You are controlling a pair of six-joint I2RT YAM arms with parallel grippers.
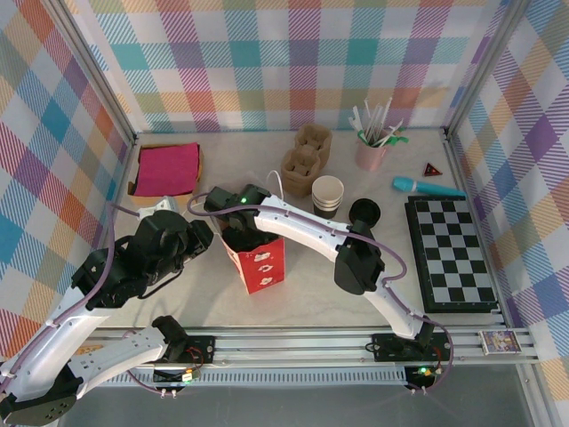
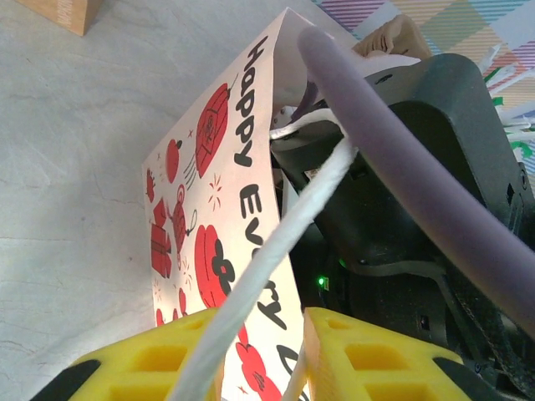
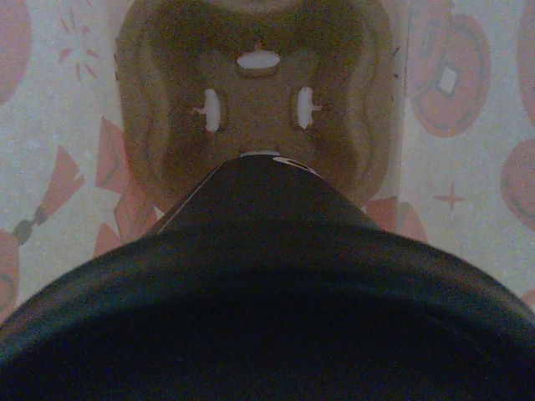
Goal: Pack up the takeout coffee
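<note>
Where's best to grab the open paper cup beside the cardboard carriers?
Probably pinch its rim from above, on the right-hand side: the paper cup stands upright and lidless, and the cardboard carriers crowd its left.

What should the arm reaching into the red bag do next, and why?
Probably ease the right gripper straight down a little, to seat the cup. The takeout coffee is close under it inside the gift bag, with the brown cup carrier on the bag's floor beyond, and the left gripper holds the bag's rope handle.
</note>
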